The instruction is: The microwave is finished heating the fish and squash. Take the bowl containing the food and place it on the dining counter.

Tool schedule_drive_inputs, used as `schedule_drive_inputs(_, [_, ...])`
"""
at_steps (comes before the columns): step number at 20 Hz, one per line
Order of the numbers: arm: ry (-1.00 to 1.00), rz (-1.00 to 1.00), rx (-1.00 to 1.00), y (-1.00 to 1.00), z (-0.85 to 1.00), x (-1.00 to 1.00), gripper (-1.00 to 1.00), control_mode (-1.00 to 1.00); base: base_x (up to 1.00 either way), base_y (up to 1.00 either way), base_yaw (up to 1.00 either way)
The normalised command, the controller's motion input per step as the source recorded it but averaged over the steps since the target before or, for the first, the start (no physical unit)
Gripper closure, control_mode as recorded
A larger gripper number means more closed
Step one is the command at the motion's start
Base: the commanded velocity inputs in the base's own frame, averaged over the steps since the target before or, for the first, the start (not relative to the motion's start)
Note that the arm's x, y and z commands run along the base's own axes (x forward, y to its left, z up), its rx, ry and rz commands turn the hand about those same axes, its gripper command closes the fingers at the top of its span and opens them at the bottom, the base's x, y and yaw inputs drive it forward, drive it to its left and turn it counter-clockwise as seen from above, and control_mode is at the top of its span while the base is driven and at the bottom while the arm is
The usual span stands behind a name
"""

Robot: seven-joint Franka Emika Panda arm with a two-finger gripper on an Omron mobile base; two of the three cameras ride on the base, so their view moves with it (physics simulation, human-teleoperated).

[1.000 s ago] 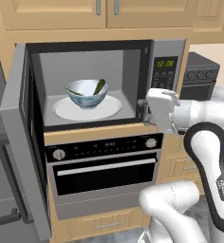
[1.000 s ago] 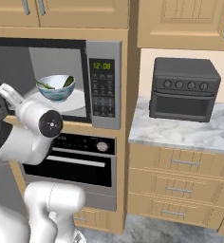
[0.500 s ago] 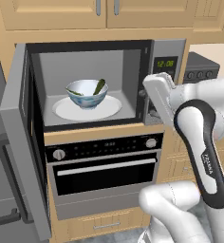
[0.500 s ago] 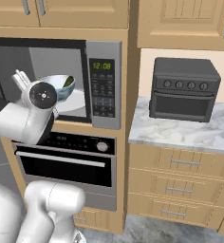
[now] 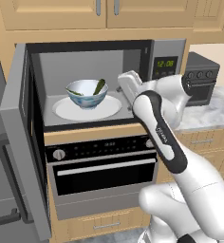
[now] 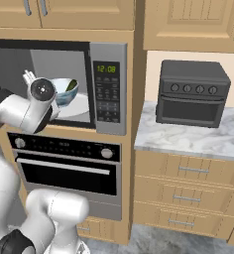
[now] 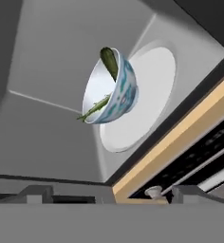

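The tool [image 7: 102, 193] shows as two dark finger tips [image 7: 35, 193] at the bottom of the hand view, set well apart with nothing between them. In the left base view the hand [image 5: 129, 85] sits at the right side of the open microwave [image 5: 168, 61] mouth, just at its front edge, apart from the bowl [image 5: 87, 93]; the tips themselves are too small to make out there. In the right base view the wrist [image 6: 42, 91] stands in front of the cavity and covers part of the bowl [image 6: 65, 91].

The bowl stands upright on the white turntable [image 5: 66, 110], left of the hand and farther in, with free turntable rim showing all round it. The food [image 5: 99, 86] lies inside, one thick green piece leaning over the right rim and a thin piece [image 7: 93, 111] crossing the inside. Open room lies above the bowl up to the cavity ceiling and between bowl and right wall.

The microwave door [image 5: 16, 142] hangs open at the left, its lower part cut by the frame edge. Below the cavity is a black-glass oven [image 5: 104, 166]. To the right a small dark toaster oven [image 6: 193, 94] stands on a marble tabletop [image 6: 188, 140].
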Motion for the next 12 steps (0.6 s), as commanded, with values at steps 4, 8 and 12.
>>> schedule_drive_inputs(4, [0.07, -0.06, 0.00, 0.22, -0.27, 0.99, -1.00, -1.00, 0.00, 0.00, 0.00])
schedule_drive_inputs(8, [0.12, -0.07, 0.00, 0.23, -0.08, 0.90, -1.00, -1.00, 0.00, 0.00, 0.00])
schedule_drive_inputs(12, [0.18, -0.05, 0.00, 0.19, -0.26, 0.83, -1.00, -1.00, 0.00, 0.00, 0.00])
